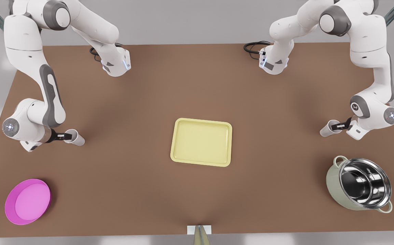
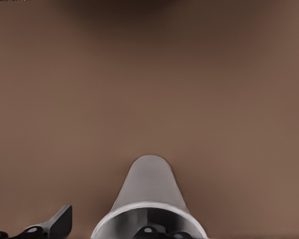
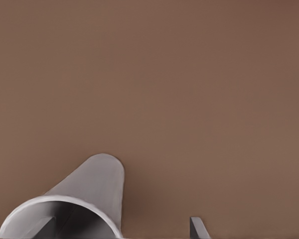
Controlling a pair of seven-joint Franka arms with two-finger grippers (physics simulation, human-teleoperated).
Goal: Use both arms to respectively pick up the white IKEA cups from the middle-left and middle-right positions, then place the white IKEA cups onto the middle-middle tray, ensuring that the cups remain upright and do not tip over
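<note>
Standing upright on brown desk [image 1: 197, 85]: two plain white tapered cups, handleless, greyish inside. Cup at front view's left [image 1: 76, 137] and cup at front view's right [image 1: 328, 128] sit well apart, pale yellow tray [image 1: 201, 142] between them, bare. An arm's black fingers reach each rim. Left hand [image 2: 104, 226] open: one finger inside cup mouth, other outside, clear of wall. Right hand [image 3: 120, 226] open, same straddle.

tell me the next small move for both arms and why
Probably close both grippers. The left gripper straddles the wall of a white cup, one finger inside and one outside with a gap. The right gripper stands likewise at the other cup. Neither is gripped yet, and the tray holds nothing.
</note>
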